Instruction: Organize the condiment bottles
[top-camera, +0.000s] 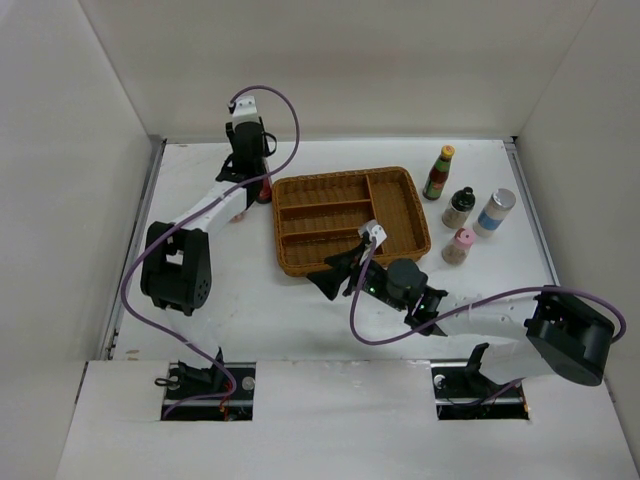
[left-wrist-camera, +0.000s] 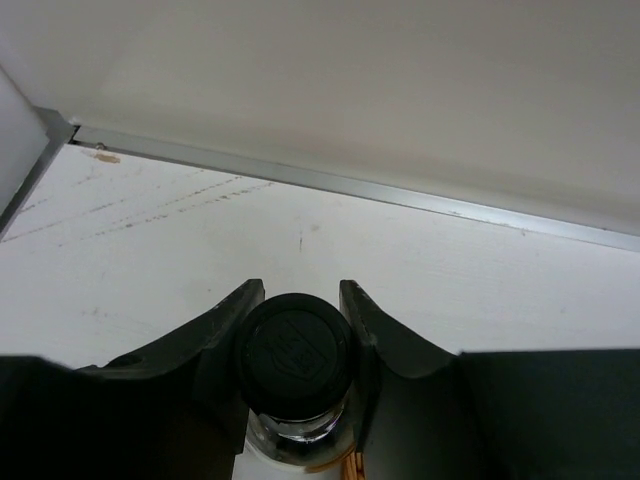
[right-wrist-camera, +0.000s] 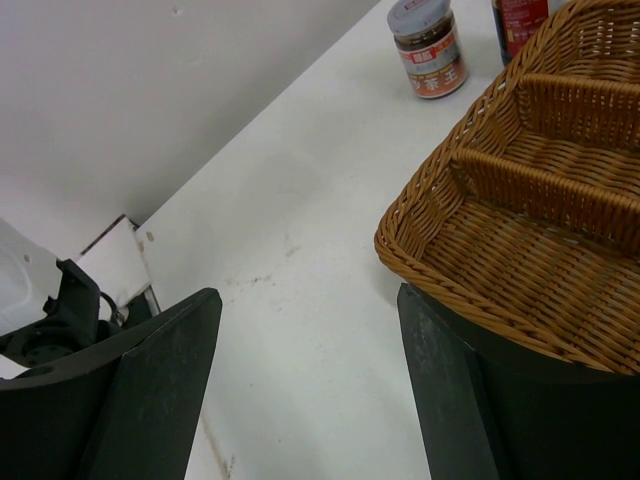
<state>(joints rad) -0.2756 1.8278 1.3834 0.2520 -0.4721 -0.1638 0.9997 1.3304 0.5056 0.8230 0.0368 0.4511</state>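
My left gripper is shut on the black cap of the tall clear bottle with a red label, which stands by the far left corner of the wicker tray. The short silver-lidded jar stands just left of it, partly under the left arm. My right gripper is open and empty at the tray's near left corner. The green yellow-capped bottle, black-capped shaker, silver-capped blue-labelled bottle and pink-capped shaker stand right of the tray.
The brown wicker tray has its compartments empty. White walls enclose the table at the back and both sides. A metal strip runs along the back wall's foot, close ahead of the left gripper.
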